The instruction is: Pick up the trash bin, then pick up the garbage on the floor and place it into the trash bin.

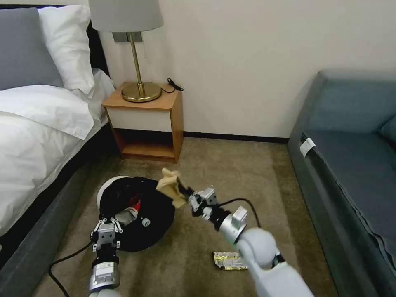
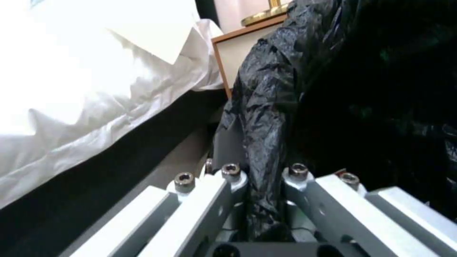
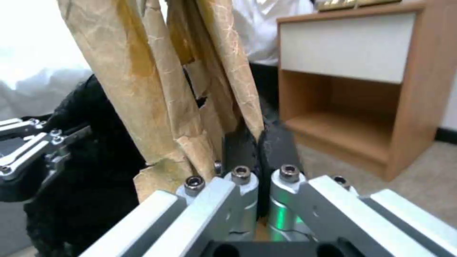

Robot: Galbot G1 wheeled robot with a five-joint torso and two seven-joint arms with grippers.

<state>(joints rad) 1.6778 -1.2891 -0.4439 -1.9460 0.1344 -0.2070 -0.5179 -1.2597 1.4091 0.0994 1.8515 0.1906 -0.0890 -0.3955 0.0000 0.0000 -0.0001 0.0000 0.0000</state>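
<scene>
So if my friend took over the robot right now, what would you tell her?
Left gripper: fingers shut on the trash bin's black bag at the near rim, holding the bin tilted beside the bed.
Right gripper: fingers shut on the tan paper bag, held at the bin's right edge, not yet dropped.
Done: bin picked up; a red-white packet and what looks like the bottle lie inside.
Left: drop the paper bag in, then fetch the gold-silver wrapper on the carpet under the right arm.
</scene>
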